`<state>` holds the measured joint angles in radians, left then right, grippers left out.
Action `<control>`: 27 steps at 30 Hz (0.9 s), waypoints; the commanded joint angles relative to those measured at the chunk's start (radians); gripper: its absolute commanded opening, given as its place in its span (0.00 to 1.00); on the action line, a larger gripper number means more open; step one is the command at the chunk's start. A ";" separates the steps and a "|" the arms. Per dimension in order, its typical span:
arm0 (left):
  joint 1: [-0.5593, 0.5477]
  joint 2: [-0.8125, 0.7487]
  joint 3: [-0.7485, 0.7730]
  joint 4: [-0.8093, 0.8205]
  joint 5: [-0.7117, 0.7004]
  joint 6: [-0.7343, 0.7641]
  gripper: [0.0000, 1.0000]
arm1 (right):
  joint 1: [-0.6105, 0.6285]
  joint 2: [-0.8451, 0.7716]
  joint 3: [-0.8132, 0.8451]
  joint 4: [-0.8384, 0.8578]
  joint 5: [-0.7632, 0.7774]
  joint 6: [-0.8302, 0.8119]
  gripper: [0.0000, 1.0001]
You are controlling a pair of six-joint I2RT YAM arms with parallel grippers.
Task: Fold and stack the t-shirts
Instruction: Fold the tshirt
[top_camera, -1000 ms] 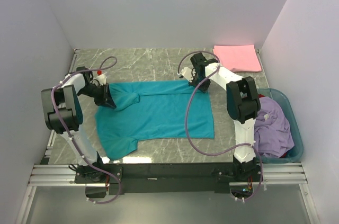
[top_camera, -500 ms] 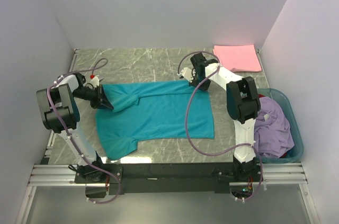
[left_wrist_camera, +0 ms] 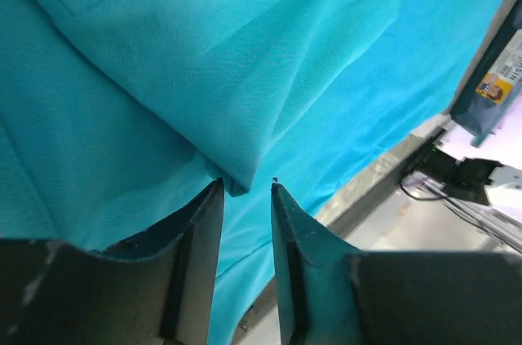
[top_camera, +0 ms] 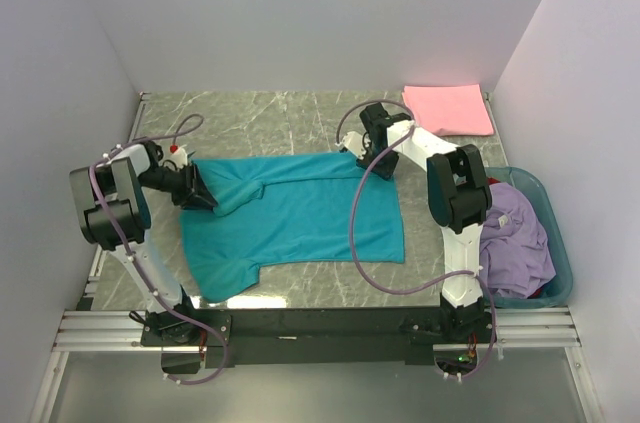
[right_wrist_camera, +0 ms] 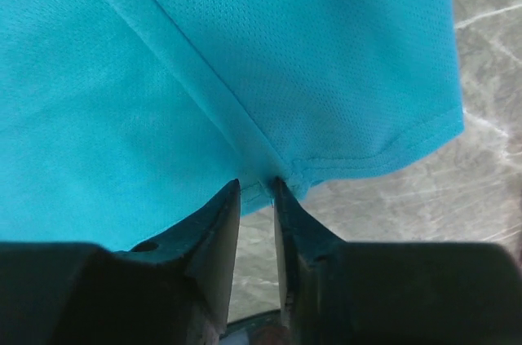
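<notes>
**A:** T-shirts, top view first: your teal t-shirt (top_camera: pixel 300 213) lies spread on the table (top_camera: pixel 270 123) between the arms. A flap is doubled over beside the left gripper (top_camera: pixel 205 193). The right gripper (top_camera: pixel 362 148) sits at the shirt's far right corner.

**B:** And the others?

**A:** The pink t-shirt (top_camera: pixel 448 109) is folded flat at the table's far right. That's your stack, one high. The lavender t-shirt (top_camera: pixel 515 238) is heaped in the basket (top_camera: pixel 562 243), unfolded.

**B:** Left wrist view?

**A:** Jaws a little apart, with a crease of teal cloth right at their tips. It isn't pinched, as far as I can see.

**B:** Right wrist view?

**A:** Much the same. The jaws are slightly parted at the hemmed corner, with bare marble just beyond. Nothing is clamped.

**B:** So how far along are you?

**A:** Early, I'd judge. One shirt is done and the teal one is barely begun. After that you've got whatever is in the basket to fold and stack.
</notes>
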<state>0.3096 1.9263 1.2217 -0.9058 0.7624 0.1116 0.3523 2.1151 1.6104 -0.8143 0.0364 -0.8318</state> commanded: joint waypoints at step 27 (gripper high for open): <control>-0.581 -0.043 0.130 0.292 -0.569 -0.073 0.37 | -0.115 -0.010 0.258 -0.252 -0.417 0.439 0.32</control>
<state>-0.2596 1.8812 1.3037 -0.6445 0.2680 0.0574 0.2371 2.1368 1.8774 -1.0550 -0.3443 -0.4046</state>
